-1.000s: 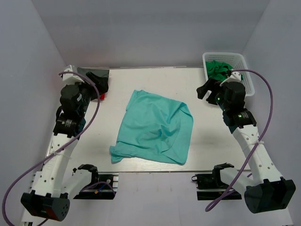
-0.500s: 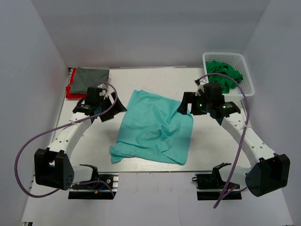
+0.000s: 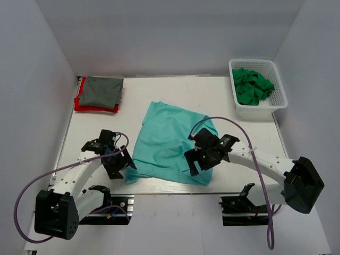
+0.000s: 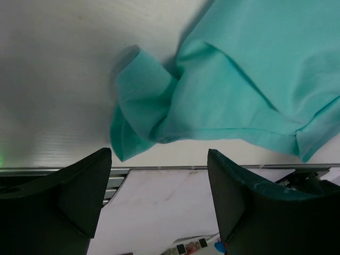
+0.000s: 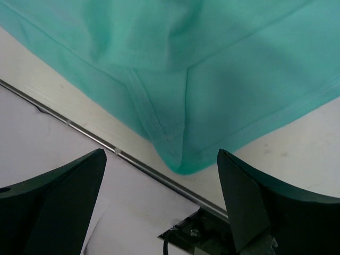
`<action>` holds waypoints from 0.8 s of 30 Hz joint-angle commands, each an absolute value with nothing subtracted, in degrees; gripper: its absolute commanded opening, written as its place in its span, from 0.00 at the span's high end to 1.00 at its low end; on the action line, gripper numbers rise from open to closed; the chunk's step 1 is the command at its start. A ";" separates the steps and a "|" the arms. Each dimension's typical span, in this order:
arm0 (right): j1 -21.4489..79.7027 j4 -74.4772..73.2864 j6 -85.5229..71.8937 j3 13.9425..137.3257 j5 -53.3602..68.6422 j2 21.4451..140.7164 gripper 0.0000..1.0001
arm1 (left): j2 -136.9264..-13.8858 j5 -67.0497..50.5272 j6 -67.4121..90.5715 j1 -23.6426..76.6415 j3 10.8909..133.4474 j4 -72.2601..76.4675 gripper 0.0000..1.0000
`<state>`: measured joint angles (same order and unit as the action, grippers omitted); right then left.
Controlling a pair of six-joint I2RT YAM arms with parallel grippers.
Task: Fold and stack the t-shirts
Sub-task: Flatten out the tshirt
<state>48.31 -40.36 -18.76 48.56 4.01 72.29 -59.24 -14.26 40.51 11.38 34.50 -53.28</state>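
Note:
The light teal t-shirt (image 3: 172,141) lies rumpled and spread in the middle of the table. My left gripper (image 3: 121,166) is open and empty beside its near left corner (image 4: 139,103). My right gripper (image 3: 195,162) is open and empty above its near right corner (image 5: 178,151). A folded dark grey t-shirt (image 3: 102,91) lies on a folded red one (image 3: 81,104) at the back left. A bright green t-shirt (image 3: 252,85) lies bunched in the basket.
A white lattice basket (image 3: 276,103) stands at the back right corner. The table's near edge (image 3: 170,187) runs just below the teal shirt's hem, with a metal rail (image 5: 95,141) along it. Grey walls stand on three sides.
Both arms have swung from the back of the table down to the near edge. They now hover at the teal shirt's near corners. The shirt has not moved.

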 commanded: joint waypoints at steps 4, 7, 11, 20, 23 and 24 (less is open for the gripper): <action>54.40 -42.10 -29.42 43.43 0.36 71.28 0.10 | -58.00 -16.52 43.15 11.43 33.05 -53.70 0.21; 55.19 -40.45 -35.05 39.22 -3.07 70.15 0.10 | -58.80 -16.52 43.68 11.43 31.82 -54.40 0.27; 55.11 -35.17 -36.38 35.25 -4.39 69.35 0.10 | -58.27 -16.52 44.30 11.95 31.29 -57.47 0.32; 55.37 -30.06 -36.91 33.31 -8.08 66.80 0.10 | -59.58 -17.05 44.82 13.62 31.29 -59.07 0.34; 55.28 -30.58 -39.02 33.05 -10.10 64.95 0.10 | -63.01 -17.05 44.82 14.15 30.59 -57.31 0.36; 55.28 -30.41 -38.59 32.96 -9.67 64.60 0.10 | -64.06 -16.35 44.82 14.15 30.59 -57.30 0.36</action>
<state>54.89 -31.70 -36.69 33.21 -6.70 66.30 -62.39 -16.10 44.45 13.67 31.22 -58.15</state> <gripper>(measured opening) 0.905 0.640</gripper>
